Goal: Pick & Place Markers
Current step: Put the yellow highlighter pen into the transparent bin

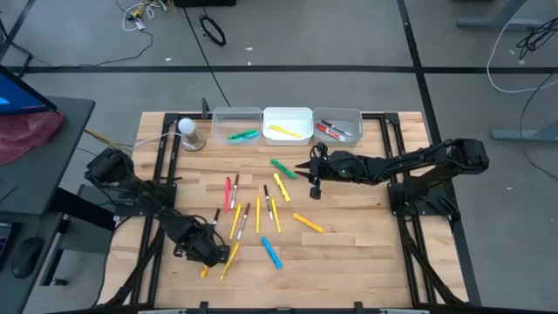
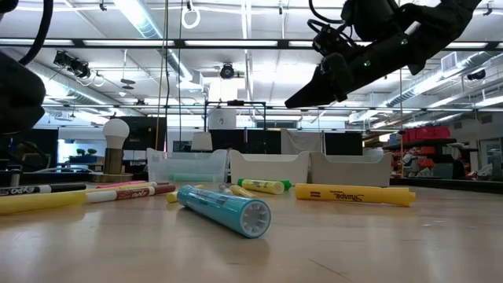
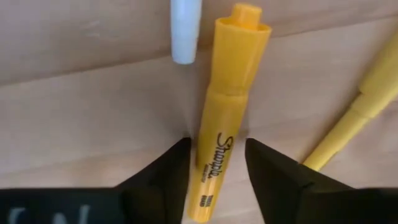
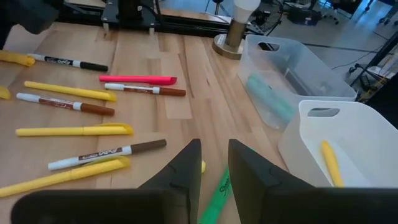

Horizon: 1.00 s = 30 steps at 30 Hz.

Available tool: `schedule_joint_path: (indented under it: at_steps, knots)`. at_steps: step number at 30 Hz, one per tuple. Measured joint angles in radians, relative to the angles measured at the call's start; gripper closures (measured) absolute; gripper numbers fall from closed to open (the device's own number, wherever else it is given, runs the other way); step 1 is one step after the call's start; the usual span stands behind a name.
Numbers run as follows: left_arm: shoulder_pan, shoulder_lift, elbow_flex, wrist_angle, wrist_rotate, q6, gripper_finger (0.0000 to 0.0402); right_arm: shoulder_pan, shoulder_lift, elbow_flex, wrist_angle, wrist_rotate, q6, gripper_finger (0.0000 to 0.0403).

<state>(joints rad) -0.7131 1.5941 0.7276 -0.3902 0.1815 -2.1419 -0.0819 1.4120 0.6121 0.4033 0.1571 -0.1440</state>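
Several markers point(image 1: 257, 214) in yellow, orange, pink, blue and green lie loose on the wooden table. My left gripper point(image 1: 212, 253) is low at the near left and points steeply down. It is open point(image 3: 217, 142), and an orange-yellow marker point(image 3: 227, 93) lying flat on the wood passes between its fingertips, which stand close on either side. My right gripper point(image 1: 302, 168) hangs above the table's middle, a little open point(image 4: 214, 144) and holding nothing. A green marker point(image 4: 214, 199) lies on the table under it.
Three bins stand along the far edge: a clear one point(image 1: 235, 116) with a green marker, a white one point(image 1: 288, 112) with a yellow marker, and a clear one point(image 1: 338, 112) with red and dark markers. A white bulb on a base point(image 1: 188, 133) stands far left. A black-capped marker point(image 3: 185, 31) and a yellow one point(image 3: 360, 118) lie beside my left gripper.
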Motion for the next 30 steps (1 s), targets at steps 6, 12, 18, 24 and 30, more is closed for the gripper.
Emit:
schedule_joint_path:
  at_steps: [6,12,18,24,30]
  knots:
    - [0.003,-0.002,0.016,-0.035,0.014,0.003,0.0329,-0.008,0.0,0.0,0.0,0.0,0.0,0.0321]
    - [0.002,-0.031,0.016,-0.024,0.106,0.052,0.0338,-0.008,0.0,0.0,0.0,0.0,-0.004,0.0321]
    - [0.007,-0.133,0.101,-0.067,0.101,0.244,0.0338,-0.008,0.0,0.0,0.0,0.0,-0.006,0.0321]
    - [0.151,-0.218,0.272,-0.57,-0.117,0.598,0.0337,-0.009,0.0,0.0,0.001,-0.001,-0.005,0.0321]
    - [0.521,-0.282,0.356,-0.737,-0.496,1.149,0.0337,-0.009,0.0,0.0,0.001,-0.001,0.001,0.0321]
